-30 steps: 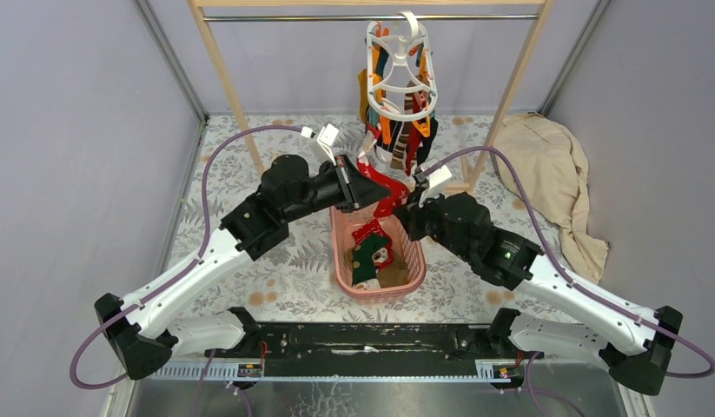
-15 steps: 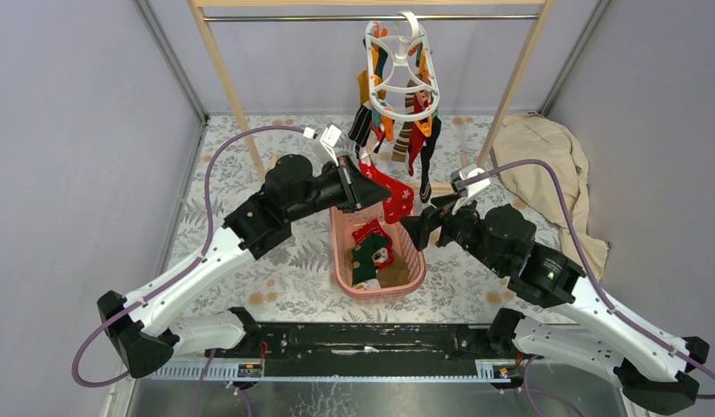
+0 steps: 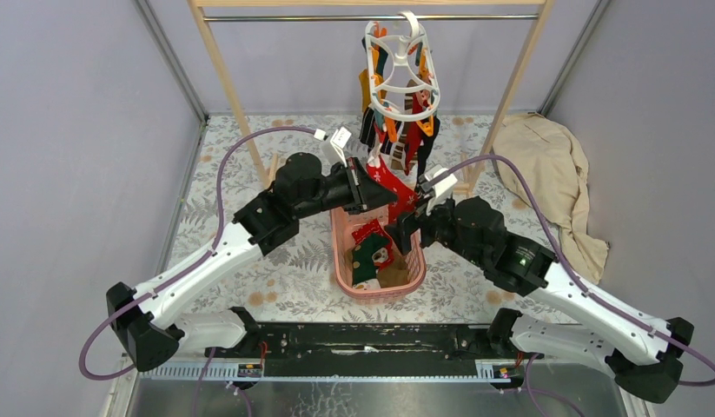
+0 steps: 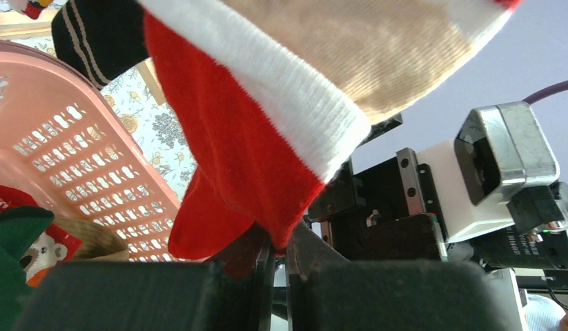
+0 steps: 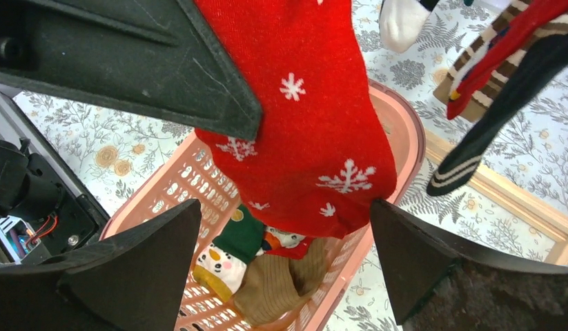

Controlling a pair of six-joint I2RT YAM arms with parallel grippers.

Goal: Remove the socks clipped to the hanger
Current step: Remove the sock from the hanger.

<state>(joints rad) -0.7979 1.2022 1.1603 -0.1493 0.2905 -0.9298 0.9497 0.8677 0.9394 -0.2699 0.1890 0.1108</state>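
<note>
We note left gripper (image 4: 279, 254) pinched tight on the red sock (image 5: 315, 131), right gripper (image 5: 284, 210) spread wide around its dangling toe, gripping nothing, above the pink basket (image 5: 410, 134).

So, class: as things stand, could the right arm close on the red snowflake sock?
Probably yes: the right gripper stands wide open, with the red sock apparently hanging its toe between the jaws and nothing in between. The left gripper pinches the sock higher up.
</note>
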